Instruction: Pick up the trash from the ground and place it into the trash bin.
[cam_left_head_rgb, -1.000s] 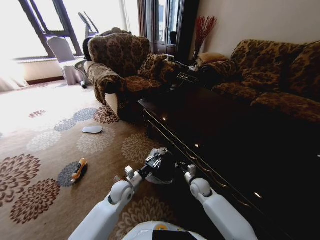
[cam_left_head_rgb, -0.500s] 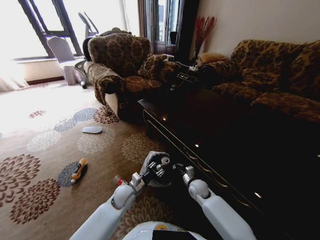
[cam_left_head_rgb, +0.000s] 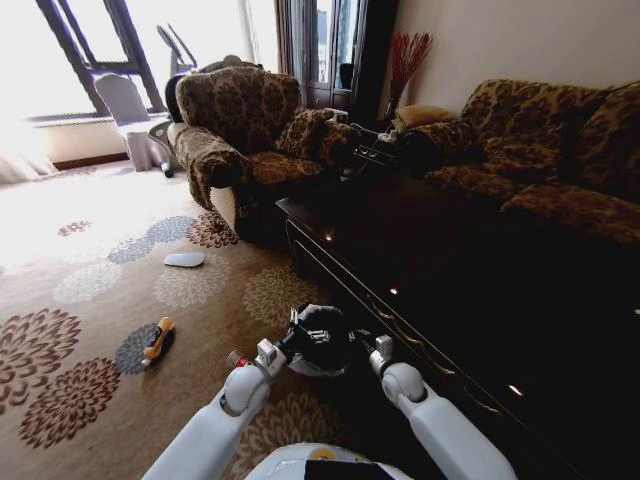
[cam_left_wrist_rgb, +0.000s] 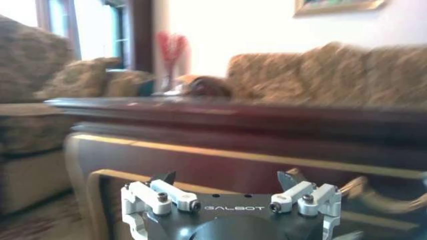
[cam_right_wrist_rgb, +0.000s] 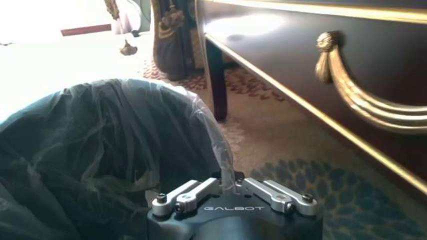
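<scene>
Head view looks down on a patterned floral carpet (cam_left_head_rgb: 90, 330) beside a long dark wooden cabinet (cam_left_head_rgb: 440, 270), with brocade armchair (cam_left_head_rgb: 240, 125) and sofa (cam_left_head_rgb: 540, 140) beyond. An orange-yellow bottle (cam_left_head_rgb: 157, 340) lies on the carpet, well apart from a pale slipper (cam_left_head_rgb: 184, 259). The trash bin (cam_left_head_rgb: 318, 340), lined with crinkled translucent plastic, sits between both arms, partly hidden. The right claw (cam_right_wrist_rgb: 230, 187) pinches the liner's rim; the left claw (cam_left_wrist_rgb: 227, 181) stands wide, empty.

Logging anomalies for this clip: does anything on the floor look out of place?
Yes. An orange-yellow bottle lies on its side on the carpet, and a pale slipper sits alone farther off. The right gripper pinches the bin liner.
</scene>
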